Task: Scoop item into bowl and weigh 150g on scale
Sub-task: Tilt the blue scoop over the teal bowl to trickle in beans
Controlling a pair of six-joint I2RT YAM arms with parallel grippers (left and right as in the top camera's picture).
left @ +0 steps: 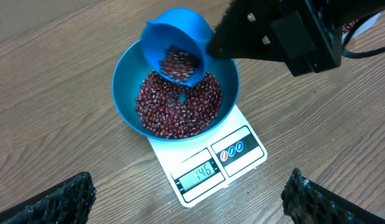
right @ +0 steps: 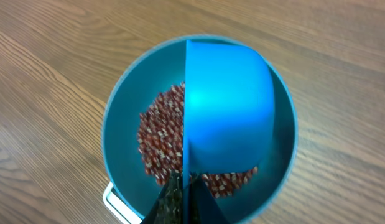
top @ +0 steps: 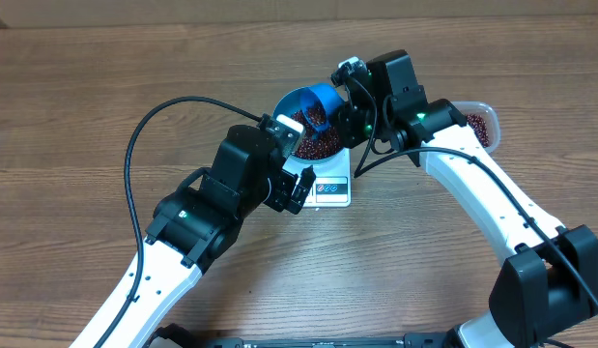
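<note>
The beans (left: 180,109) lie as a loose dark red-brown layer on the bottom of the bowl (left: 125,99), and a smaller portion sits inside the scoop (left: 173,37) at its lowered lip. The bowl is round, teal and upright, and it rests on the scale (left: 245,158), covering the rear of the platform. The front edge of the scale shows clear of the bowl, and its display (left: 197,173) reads 146, with the buttons just beside it. The scoop hangs above the far side of the bowl, tilted with its mouth down toward the beans, inside the bowl's outline in the right wrist view. The right gripper (right: 181,186) is closed on the scoop at its handle end, with the fingers pressed together. The left gripper (top: 297,188) hovers near the front of the scale with its jaws spread wide and nothing between them; its fingers (left: 61,199) frame the lower corners of the left wrist view. A clear tub (top: 480,121) holding more beans stands behind the right arm, well apart from the scale. The scale and the tub stand on the wooden table (top: 86,97).
</note>
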